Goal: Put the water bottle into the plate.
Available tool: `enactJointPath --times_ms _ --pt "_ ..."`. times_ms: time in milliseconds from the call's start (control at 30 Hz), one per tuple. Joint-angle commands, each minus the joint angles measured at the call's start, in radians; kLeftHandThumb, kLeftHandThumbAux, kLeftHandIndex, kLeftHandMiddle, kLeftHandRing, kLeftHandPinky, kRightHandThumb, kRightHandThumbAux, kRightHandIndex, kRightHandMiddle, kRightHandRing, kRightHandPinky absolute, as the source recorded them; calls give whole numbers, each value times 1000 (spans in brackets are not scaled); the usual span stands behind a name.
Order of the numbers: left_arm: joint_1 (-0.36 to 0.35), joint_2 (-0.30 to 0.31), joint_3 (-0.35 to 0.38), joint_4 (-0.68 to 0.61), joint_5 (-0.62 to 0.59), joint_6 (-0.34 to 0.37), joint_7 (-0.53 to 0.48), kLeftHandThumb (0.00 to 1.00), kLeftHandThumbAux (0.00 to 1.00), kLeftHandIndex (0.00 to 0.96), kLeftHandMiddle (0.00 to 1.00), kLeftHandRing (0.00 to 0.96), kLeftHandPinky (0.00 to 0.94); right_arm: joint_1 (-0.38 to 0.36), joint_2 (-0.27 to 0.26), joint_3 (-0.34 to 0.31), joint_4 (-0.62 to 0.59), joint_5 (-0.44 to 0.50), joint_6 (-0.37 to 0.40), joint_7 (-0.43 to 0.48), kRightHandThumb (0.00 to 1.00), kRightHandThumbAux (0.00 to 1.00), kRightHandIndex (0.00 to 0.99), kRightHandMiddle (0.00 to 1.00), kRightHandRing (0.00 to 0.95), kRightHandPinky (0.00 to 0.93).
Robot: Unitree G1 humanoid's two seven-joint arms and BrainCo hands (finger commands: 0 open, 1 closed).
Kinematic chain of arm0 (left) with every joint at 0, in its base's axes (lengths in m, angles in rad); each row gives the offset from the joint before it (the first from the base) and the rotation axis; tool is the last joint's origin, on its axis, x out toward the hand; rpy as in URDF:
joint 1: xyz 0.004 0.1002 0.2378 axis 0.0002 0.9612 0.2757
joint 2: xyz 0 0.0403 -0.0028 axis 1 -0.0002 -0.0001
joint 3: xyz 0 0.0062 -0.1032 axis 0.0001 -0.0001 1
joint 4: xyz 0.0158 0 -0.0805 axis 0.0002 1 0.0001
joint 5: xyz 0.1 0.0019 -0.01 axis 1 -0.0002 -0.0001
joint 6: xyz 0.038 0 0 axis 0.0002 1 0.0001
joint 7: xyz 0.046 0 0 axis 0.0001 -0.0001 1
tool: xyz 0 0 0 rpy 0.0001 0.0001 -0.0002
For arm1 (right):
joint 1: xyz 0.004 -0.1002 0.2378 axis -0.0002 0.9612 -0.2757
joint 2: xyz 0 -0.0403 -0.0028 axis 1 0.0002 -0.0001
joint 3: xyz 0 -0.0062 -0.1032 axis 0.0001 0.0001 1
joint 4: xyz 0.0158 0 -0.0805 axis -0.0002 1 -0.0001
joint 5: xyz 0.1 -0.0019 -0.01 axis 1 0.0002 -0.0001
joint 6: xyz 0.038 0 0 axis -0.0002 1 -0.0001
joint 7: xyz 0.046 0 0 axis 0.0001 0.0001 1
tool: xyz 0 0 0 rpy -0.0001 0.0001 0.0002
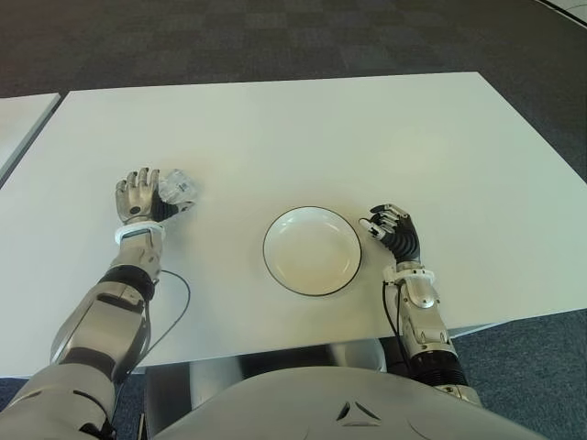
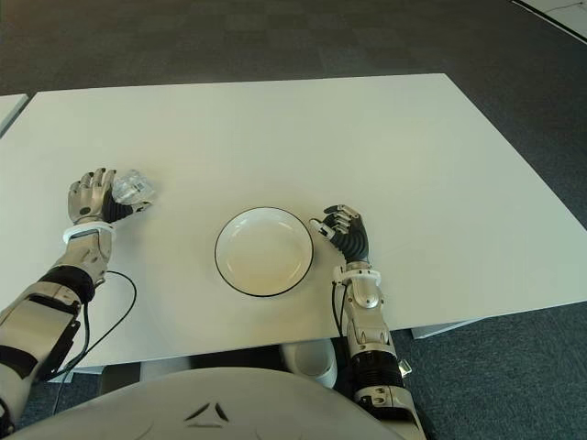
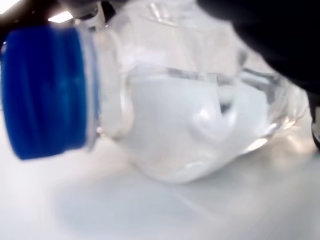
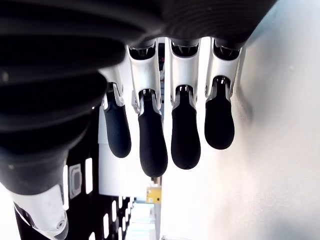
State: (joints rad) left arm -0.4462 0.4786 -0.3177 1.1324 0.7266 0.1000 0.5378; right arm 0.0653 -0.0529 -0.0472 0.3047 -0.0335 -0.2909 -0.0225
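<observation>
Left hand (image 1: 139, 197) is closing on water bottle (image 1: 177, 188) lying on table (image 1: 367, 137); thin, slick plastic, partly filled, best held mid-body.

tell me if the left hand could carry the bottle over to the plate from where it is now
Probably yes. The left hand is already closing on the water bottle, and only bare table lies between it and the empty plate. The right hand sits on the plate's right side.
</observation>
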Motion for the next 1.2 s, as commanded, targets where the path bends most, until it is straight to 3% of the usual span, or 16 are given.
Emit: enactJointPath --times_ms 33,133,200,267,333,500,767,1200 --pt "69 -62 1 66 -53 -1 -36 631 462 0 132 176 291 13 4 -1 27 2 21 -1 706 727 433 622 637 649" --pt "74 -64 9 58 -74 -6 -14 654 479 118 292 341 426 14 5 -1 26 0 22 -3 706 728 433 622 637 649" --pt "78 -65 15 51 -85 -15 2 686 485 239 452 485 530 15 4 -1 24 0 23 -4 706 728 433 623 638 650" --pt "80 -64 17 51 -93 -28 14 709 486 321 531 559 588 17 5 -1 21 1 27 -4 706 728 433 623 637 648" --pt "81 -63 17 52 -99 -36 20 719 605 386 596 618 632 17 5 -2 20 3 30 -3 706 728 433 622 635 644" --pt "84 -52 18 64 -118 -71 13 729 673 428 673 680 677 18 6 -4 14 6 44 -4 706 728 432 621 633 642" --pt "86 -40 15 55 -140 -108 -3 736 686 442 746 747 754 16 5 -5 16 3 46 -5 706 728 433 619 631 639" --pt "98 -40 42 13 -191 -112 -22 739 693 444 825 822 830 13 7 -6 17 3 48 -8 706 728 433 621 633 643"
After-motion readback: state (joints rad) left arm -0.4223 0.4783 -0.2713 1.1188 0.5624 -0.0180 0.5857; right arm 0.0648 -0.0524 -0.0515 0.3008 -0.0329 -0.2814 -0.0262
